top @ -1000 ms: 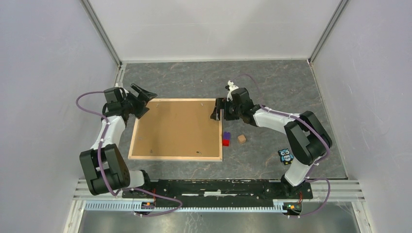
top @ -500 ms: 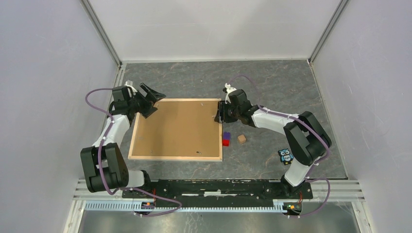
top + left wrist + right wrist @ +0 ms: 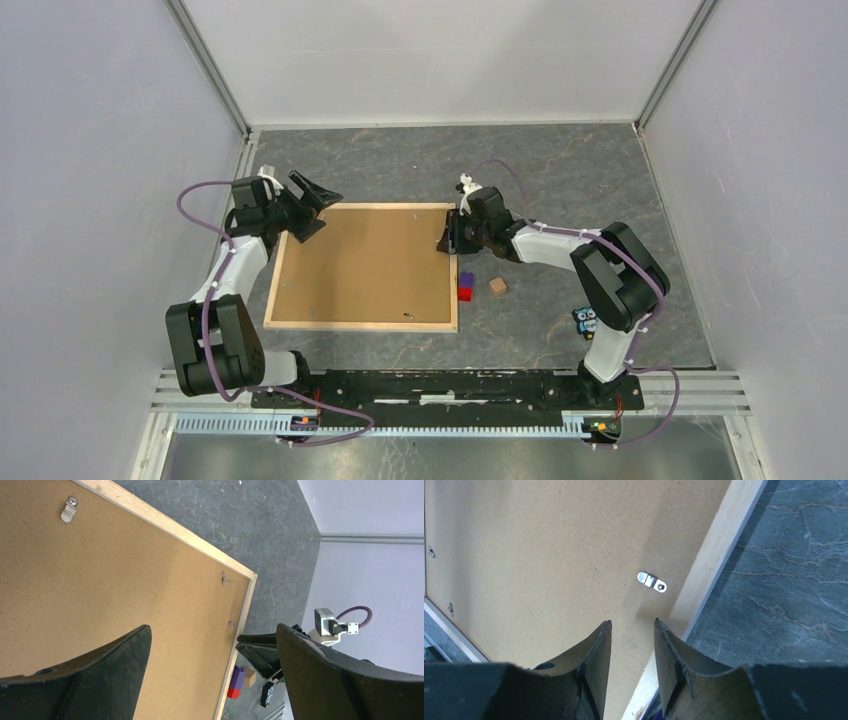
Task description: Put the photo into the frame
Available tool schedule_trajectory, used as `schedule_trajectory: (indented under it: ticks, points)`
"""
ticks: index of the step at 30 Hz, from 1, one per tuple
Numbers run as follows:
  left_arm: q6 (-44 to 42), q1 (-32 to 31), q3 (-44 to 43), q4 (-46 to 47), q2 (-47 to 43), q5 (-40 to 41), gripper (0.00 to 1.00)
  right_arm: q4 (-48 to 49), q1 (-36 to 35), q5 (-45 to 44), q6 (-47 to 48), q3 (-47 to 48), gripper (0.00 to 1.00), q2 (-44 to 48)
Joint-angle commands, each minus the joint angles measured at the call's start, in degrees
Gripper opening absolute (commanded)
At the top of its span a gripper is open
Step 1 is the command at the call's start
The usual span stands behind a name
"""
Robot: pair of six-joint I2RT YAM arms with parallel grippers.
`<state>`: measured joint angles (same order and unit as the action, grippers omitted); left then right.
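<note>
Grey marbled table, enclosed by pale walls.
The frame: flat, face down, centre-left; brown backing board uppermost.
Left gripper: spread wide at the far-left corner.
Right gripper: narrowly parted at the far-right corner, nothing between; contact with the board unclear.
Small blocks: just beside the right slat.

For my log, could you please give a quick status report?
Left gripper open wide at far-left corner; right gripper open narrowly near small metal clip. Light wooden frame face down, brown backing board in. Photo unseen.
</note>
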<state>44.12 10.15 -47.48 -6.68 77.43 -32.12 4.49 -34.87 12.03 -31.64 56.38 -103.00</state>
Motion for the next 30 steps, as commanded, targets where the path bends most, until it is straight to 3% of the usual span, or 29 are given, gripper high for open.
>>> schedule_trajectory:
  ticks: [1, 8, 17, 21, 27, 30]
  points:
    - [1.4, -0.1, 0.0, 2.4, -0.7, -1.6, 1.00, 3.0, -0.9, 1.2, -0.8, -0.7, 0.44, -1.8]
    - [1.3, -0.2, 0.0, 2.6, -0.7, -1.6, 1.00, 3.1, -1.2, 0.9, -0.3, -0.3, 0.50, -0.9]
    - [2.1, -2.2, 0.3, 3.5, -0.4, -2.7, 1.00, -9.2, -2.9, -11.1, 14.0, 5.9, 0.81, 2.8]
    - [2.3, -3.2, 0.3, 3.7, -0.7, -3.1, 1.00, -15.1, -3.0, -16.5, 17.2, 9.7, 0.84, 1.4]
    - [3.2, -4.0, 0.5, 4.6, -1.2, -4.1, 1.00, -14.9, -4.2, -15.6, 16.7, 9.7, 0.95, 0.9]
    - [3.4, -4.3, 0.7, 4.9, -1.6, -4.2, 1.00, -17.2, -4.3, -16.7, 17.7, 12.4, 0.95, -1.6]
